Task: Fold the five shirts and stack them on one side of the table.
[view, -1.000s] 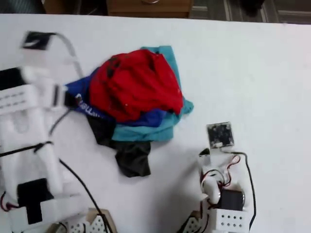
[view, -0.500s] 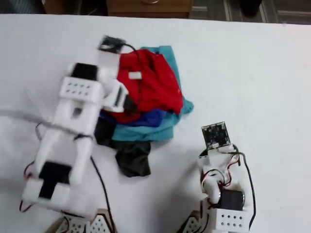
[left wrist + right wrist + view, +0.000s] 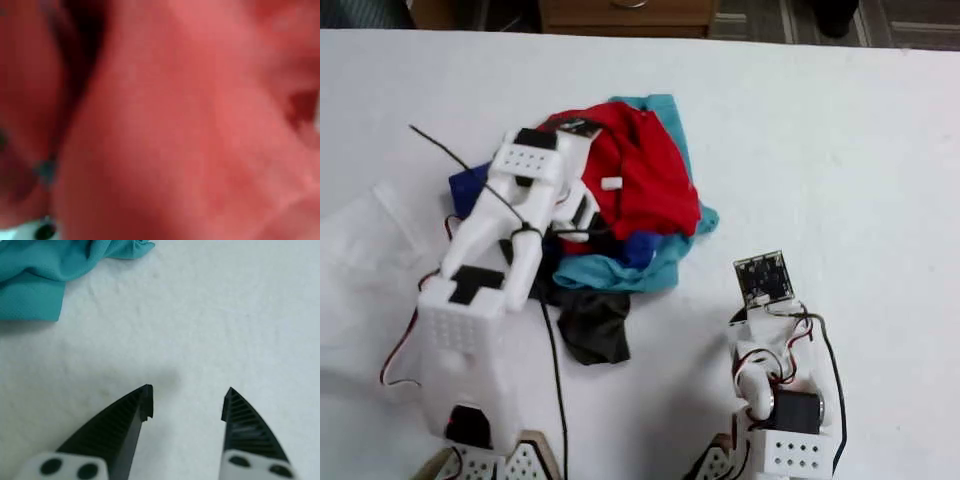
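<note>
A heap of shirts lies left of the table's middle: a red shirt (image 3: pixel 645 175) on top, a teal shirt (image 3: pixel 620 270) under it, a blue shirt (image 3: pixel 468 187) poking out at the left, and a black shirt (image 3: pixel 592 328) trailing toward the front. My left gripper (image 3: pixel 592 197) is down on the red shirt's left side, and red cloth (image 3: pixel 190 125) lies right against its camera. My right gripper (image 3: pixel 187 402) stands open just above bare table, a little way from the teal shirt's edge (image 3: pixel 35 275). The right arm (image 3: pixel 772 350) sits at the front, right of the heap.
The white table (image 3: pixel 850 150) has free room across its whole right half and along the back. A wooden cabinet (image 3: pixel 625 15) stands beyond the far edge. A black cable (image 3: pixel 552 370) runs along the left arm's base.
The left arm has swung from the table's left edge rightward and down onto the red shirt, which is now pushed slightly. The right arm has hardly moved.
</note>
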